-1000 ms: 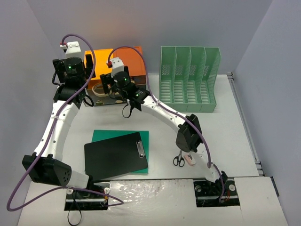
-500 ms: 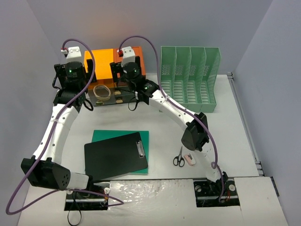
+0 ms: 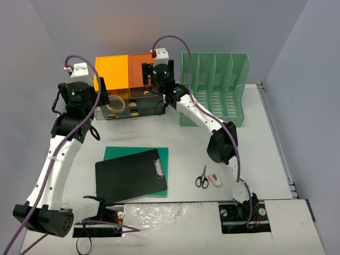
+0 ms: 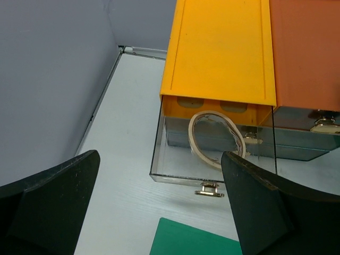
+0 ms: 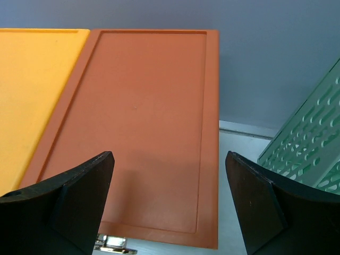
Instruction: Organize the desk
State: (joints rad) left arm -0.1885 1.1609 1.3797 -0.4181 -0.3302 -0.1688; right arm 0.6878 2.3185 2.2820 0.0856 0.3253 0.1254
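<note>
The white desk (image 3: 186, 143) carries a drawer unit at the back left, one half topped yellow-orange (image 3: 112, 69), the other red-orange (image 3: 137, 68). Under the yellow-orange top (image 4: 220, 50) a clear drawer (image 4: 159, 159) is pulled out, and a roll of tape (image 4: 215, 139) lies inside it. My left gripper (image 3: 100, 98) hovers open in front of and above this drawer (image 3: 114, 106), holding nothing; in the wrist view the left gripper (image 4: 159, 156) has its jaws wide apart. My right gripper (image 3: 150, 79) hangs open and empty over the red-orange top (image 5: 143, 133), seen again as the right gripper (image 5: 169, 154).
A green file rack (image 3: 214, 87) stands right of the drawers. A black clipboard (image 3: 131, 175) lies on a green sheet (image 3: 159, 154) near the front. Scissors (image 3: 202, 178) and a small pink-white item (image 3: 214, 180) lie right of them. A second drawer's handle (image 5: 111, 243) shows below the red-orange top.
My right gripper has swung right and back, from the drawer fronts to above the red-orange top. The left gripper has hardly moved.
</note>
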